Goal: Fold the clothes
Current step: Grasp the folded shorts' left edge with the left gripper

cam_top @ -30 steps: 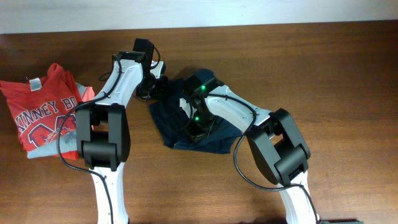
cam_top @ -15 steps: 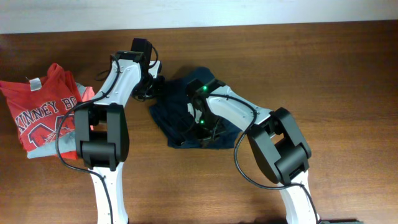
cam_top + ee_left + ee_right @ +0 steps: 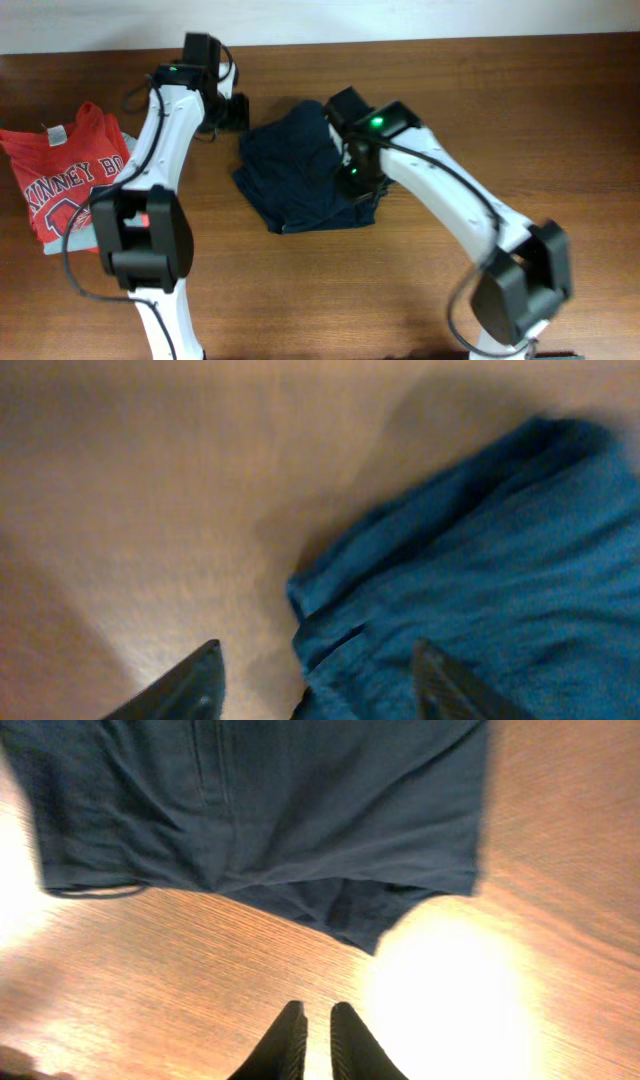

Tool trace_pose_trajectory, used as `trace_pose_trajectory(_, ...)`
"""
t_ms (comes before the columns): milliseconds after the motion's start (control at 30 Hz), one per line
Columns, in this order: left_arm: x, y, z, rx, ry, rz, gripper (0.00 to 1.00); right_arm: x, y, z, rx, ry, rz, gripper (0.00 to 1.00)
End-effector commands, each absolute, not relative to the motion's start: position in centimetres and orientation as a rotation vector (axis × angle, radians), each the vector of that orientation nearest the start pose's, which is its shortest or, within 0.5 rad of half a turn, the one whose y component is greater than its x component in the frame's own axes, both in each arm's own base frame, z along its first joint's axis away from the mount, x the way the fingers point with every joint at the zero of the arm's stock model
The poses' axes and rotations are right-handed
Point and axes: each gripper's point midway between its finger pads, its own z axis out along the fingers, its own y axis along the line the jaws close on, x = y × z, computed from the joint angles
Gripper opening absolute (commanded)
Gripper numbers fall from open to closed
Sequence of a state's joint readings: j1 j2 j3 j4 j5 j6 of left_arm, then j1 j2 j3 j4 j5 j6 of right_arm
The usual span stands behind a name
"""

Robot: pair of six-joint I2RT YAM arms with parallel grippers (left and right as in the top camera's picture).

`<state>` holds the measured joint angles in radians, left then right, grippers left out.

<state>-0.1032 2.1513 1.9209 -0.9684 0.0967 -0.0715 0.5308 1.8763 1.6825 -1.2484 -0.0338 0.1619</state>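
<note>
Nearest the robot, the right gripper (image 3: 315, 1030) hangs over bare table (image 3: 150, 980) with its two fingers drawn almost together and nothing between them. The near hem of the shorts (image 3: 300, 175) lies just ahead of it, toward 12 o'clock in its own view. The shorts sit near the middle of the table as a compact, rumpled dark blue block. An under-layer peeks out past the hem at about 5 o'clock of the cloth, so they look doubled over already but not squared. On the far side, at about 10 o'clock of the shorts, the left gripper (image 3: 315, 660) has its jaws standing well apart and holds nothing, with the far-left corner of the cloth lying between and just beyond its fingers (image 3: 200, 680). The step now seems to be tidying or making a further fold. To do it well, each gripper should pinch every layer at an edge, not just the top one, or the stack will slide apart. The right gripper must open before it reaches the hem and should come in low along the wood. Both should lift only enough to clear the table, carry the edge straight across and set it down aligned. The red shirt (image 3: 70, 170) lies well apart at 9 o'clock and needs no touching.
</note>
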Motion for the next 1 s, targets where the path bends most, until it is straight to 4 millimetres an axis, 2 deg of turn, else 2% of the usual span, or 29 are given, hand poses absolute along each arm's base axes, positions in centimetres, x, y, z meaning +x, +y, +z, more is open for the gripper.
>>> trace_pose_trajectory(0,51.7,-9.3,15.4,0.326,2.596,-0.230,0.70,33.4,18.3,15.4,-0.476,2.934,0.090,0.15)
trace_pose_trajectory(100,52.2,-12.5,15.7,0.606,2.471,-0.356,0.84,33.1,18.2,15.5,-0.476,2.949,0.105,0.15)
trace_pose_trajectory(233,54.0,-13.1,13.8,0.651,2.424,-0.368,0.97,32.6,18.0,15.4,-0.481,2.967,0.095,0.15)
trace_pose_trajectory(333,55.0,-13.2,11.6,0.717,2.403,-0.357,0.98,32.3,17.9,15.3,-0.483,2.981,0.089,0.15)
trace_pose_trajectory(500,54.6,-13.8,7.8,0.803,2.441,-0.383,0.98,32.3,17.8,15.3,-0.483,2.982,0.087,0.15)
trace_pose_trajectory(733,52.9,-14.8,3.4,0.854,2.522,-0.504,0.98,32.5,17.8,15.3,-0.480,2.977,0.089,0.15)
trace_pose_trajectory(967,50.3,-14.5,-1.6,0.855,2.682,-0.567,0.92,32.5,17.9,15.3,-0.479,2.976,0.091,0.15)
